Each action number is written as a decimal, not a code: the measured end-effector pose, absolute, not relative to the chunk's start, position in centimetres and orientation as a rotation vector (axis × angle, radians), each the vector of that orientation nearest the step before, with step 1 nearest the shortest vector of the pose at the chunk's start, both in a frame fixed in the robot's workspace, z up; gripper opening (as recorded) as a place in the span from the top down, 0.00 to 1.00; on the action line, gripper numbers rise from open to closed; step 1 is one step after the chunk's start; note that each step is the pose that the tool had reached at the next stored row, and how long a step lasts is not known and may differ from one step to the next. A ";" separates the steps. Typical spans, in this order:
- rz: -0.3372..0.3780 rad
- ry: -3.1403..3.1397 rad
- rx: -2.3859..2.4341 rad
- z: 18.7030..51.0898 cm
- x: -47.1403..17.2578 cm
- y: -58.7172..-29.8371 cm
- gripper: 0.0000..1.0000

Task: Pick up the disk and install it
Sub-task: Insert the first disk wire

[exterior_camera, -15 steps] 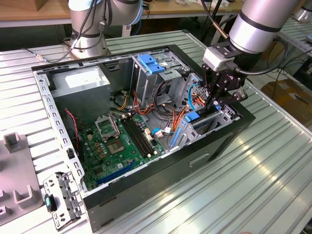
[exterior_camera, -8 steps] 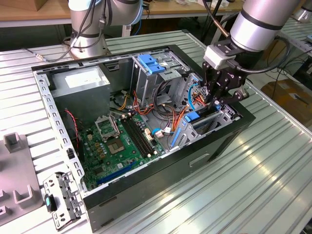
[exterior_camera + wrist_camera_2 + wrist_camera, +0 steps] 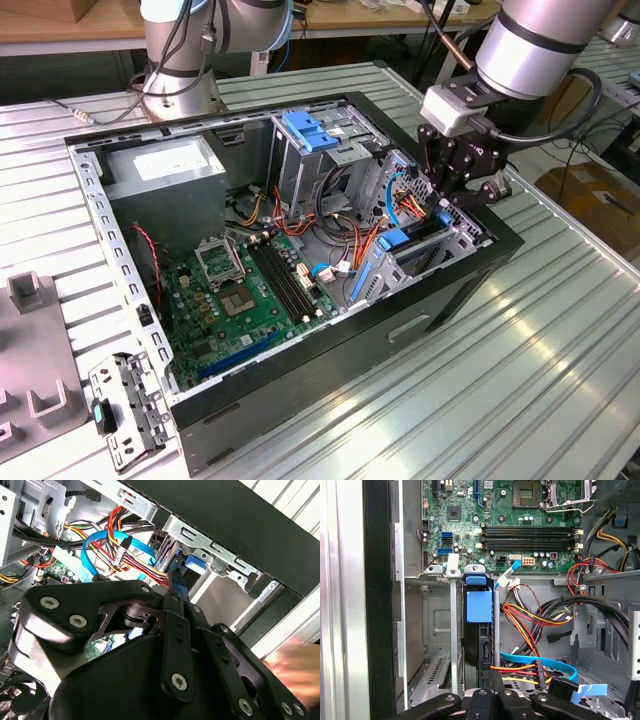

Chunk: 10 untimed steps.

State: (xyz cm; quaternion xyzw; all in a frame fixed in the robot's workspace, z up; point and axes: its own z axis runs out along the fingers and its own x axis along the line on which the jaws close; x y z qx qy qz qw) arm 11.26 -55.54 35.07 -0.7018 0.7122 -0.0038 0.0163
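The gripper [image 3: 462,192] was closing on the power connector at the disk [image 3: 479,630] in its bay; nearby cables [image 3: 530,617] could have snagged.

Arm and gripper, single unit

The arm is entered from the exterior view's 1 o'clock corner and angled down; the black gripper [image 3: 462,188] is pointed downward, fingers [image 3: 490,690] drawn close together.

robotics lab/workshop, ribbed aluminium-profile table [image 3: 560,330], open black desktop computer case [image 3: 420,300], grey robot arm base [image 3: 180,60], wooden workbenches behind [image 3: 60,30]
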 end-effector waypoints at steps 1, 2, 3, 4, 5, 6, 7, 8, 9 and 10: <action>-0.012 2.214 -2.182 35.1 11.3 -55.5 0.89; -0.012 2.215 -2.182 35.1 11.3 -55.5 0.89; -0.012 2.214 -2.182 35.1 11.3 -55.5 0.89; -0.012 2.214 -2.182 35.1 11.3 -55.5 0.89; -0.012 2.214 -2.182 35.1 11.3 -55.5 0.89; -0.012 2.214 -2.182 35.1 11.3 -55.5 0.89; -0.012 2.214 -2.182 35.1 11.3 -55.5 0.89; -0.012 2.214 -2.182 35.1 11.3 -55.5 0.89; -0.012 2.214 -2.182 35.1 11.3 -55.5 0.89; -0.012 2.214 -2.182 35.1 11.3 -55.5 0.89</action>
